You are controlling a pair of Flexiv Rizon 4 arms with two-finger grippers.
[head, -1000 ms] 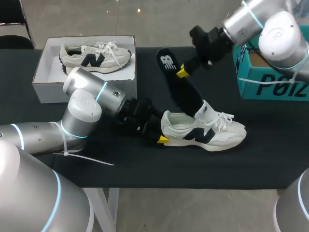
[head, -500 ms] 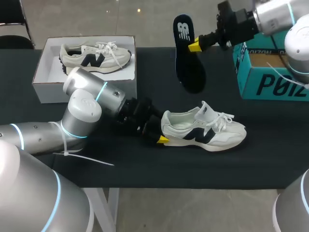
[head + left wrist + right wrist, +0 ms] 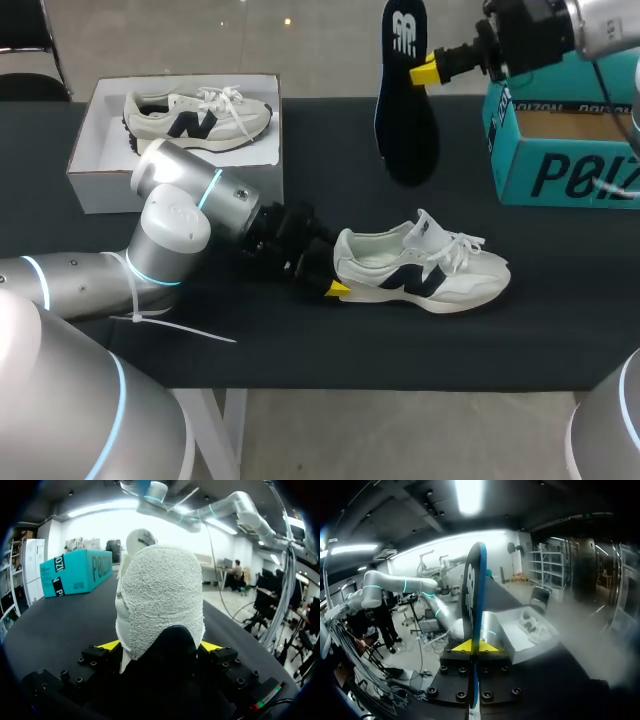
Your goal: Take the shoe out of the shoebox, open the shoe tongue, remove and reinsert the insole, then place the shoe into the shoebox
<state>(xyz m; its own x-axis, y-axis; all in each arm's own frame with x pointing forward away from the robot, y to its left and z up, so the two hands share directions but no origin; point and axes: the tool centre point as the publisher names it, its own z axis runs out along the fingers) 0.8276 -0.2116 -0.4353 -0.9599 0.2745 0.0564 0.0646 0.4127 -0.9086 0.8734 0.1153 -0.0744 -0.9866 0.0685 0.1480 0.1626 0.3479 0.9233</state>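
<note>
Dark insole (image 3: 405, 110) hangs in the air over the far edge of the table (image 3: 300, 350), its long axis nearly upright and the wider end pointing down. The right pincer (image 3: 428, 70) grips it narrowly by one side near the upper end. The shoe (image 3: 420, 272) stands on its sole closer to the front edge, toe toward the right edge. The left pincer (image 3: 335, 290) clamps its heel. To go back in, I judge, the insole must come down and forward.

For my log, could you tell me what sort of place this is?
Likely a robotics lab bench: a black table, the left gripper holding a shoe, the right gripper holding its insole aloft.
</note>
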